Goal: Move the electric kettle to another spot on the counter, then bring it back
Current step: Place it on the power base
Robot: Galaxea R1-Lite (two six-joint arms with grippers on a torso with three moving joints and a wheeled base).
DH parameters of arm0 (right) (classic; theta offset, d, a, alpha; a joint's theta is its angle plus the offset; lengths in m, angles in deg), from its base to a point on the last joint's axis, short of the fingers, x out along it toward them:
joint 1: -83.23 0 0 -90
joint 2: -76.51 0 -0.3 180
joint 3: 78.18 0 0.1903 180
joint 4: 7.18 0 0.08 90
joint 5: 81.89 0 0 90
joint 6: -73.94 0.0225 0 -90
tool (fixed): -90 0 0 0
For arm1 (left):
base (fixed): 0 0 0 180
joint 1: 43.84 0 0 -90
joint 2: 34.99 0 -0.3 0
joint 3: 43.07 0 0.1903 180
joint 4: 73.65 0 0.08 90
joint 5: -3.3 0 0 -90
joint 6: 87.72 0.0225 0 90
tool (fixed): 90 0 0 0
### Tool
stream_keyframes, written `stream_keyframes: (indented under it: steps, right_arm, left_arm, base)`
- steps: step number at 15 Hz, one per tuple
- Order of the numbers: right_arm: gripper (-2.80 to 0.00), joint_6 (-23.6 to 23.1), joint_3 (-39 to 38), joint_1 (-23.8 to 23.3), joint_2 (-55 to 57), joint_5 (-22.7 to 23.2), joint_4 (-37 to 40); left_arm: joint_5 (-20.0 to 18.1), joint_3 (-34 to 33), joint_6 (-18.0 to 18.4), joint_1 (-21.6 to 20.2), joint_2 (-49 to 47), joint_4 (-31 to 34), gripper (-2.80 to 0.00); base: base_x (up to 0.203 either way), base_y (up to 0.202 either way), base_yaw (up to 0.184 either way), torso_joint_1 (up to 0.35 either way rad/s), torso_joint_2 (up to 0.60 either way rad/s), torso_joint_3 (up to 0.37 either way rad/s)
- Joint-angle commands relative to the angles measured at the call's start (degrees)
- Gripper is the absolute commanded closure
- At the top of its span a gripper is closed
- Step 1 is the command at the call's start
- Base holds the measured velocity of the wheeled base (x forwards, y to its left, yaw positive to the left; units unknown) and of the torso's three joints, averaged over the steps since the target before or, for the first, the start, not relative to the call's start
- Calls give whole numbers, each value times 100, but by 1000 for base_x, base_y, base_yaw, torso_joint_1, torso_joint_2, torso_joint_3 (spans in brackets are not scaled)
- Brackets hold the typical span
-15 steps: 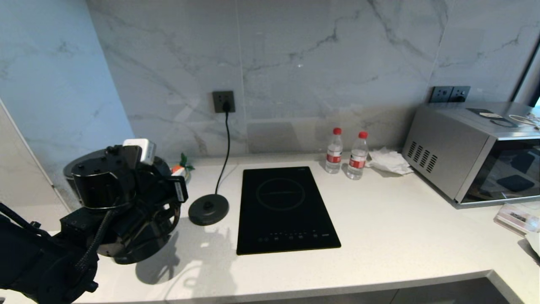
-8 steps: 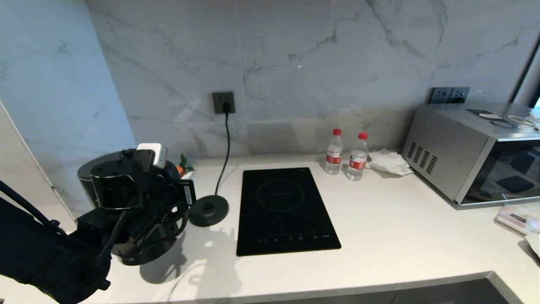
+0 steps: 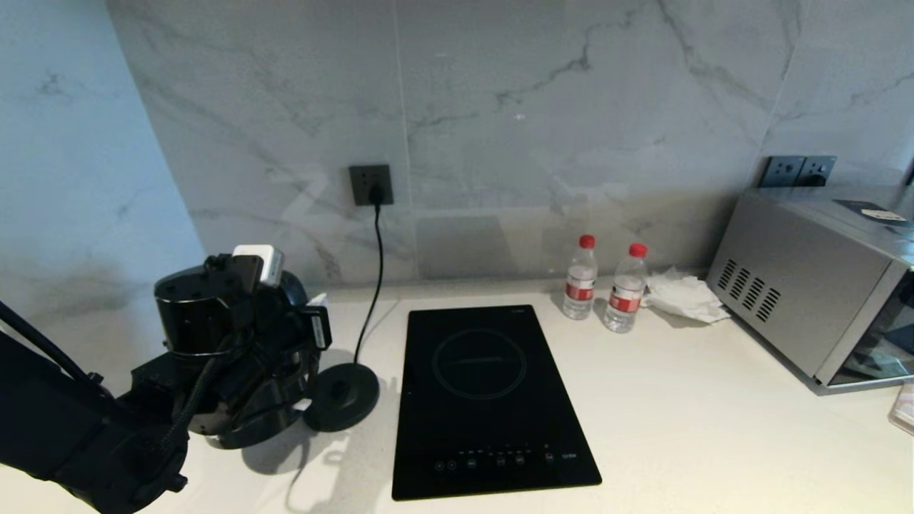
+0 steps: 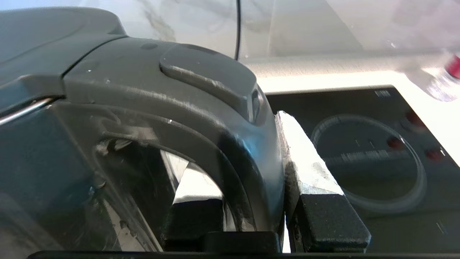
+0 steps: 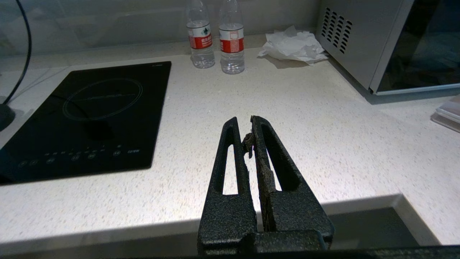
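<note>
The glossy black electric kettle [image 3: 246,432] is at the left of the white counter [image 3: 678,400], just left of its round grey base disc [image 3: 343,396]. My left arm covers most of it. My left gripper [image 3: 282,350] is shut on the kettle's loop handle [image 4: 230,144]. In the left wrist view one pale finger [image 4: 309,169] presses the handle's outer side and the other finger [image 4: 194,187] sits inside the loop. I cannot tell whether the kettle rests on the counter. My right gripper [image 5: 244,126] hangs shut and empty over the counter's front edge, outside the head view.
A black induction hob [image 3: 485,392] lies right of the base disc, whose cord [image 3: 371,264] runs up to a wall socket. Two water bottles [image 3: 580,278] and a crumpled tissue [image 3: 685,296] stand at the back. A steel microwave [image 3: 807,278] fills the right.
The head view has shifted, so the whole scene sits lower and looks nearer. My left gripper has carried the kettle closer to the base disc. The right arm has moved too.
</note>
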Motion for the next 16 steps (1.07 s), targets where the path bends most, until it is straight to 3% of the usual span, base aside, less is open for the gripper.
stream_keyframes:
  steps: [1,6,9,12,16]
  right_arm:
    - [0,2,0,0,0,-2,-2]
    - [0,2,0,0,0,6,-2]
    - [0,2,0,0,0,-2,-2]
    - [0,2,0,0,0,-2,-2]
    - [0,2,0,0,0,-2,-2]
  left_arm:
    - [32,-14,-30,7,83,-47,0]
    - [81,-189,-88,77,-33,-444,0]
    - [214,-290,-172,361,-327,-980,0]
    - [713,-195,-512,870,-739,-1022,0]
    - [1329,227,-697,1251,-1345,-1165,0]
  base:
    - [199,0,-1,4,5,2]
    - [55,0,0,3,3,1]
    - [0,0,0,0,0,0]
    - [0,0,0,0,0,0]
    - [0,0,0,0,0,0]
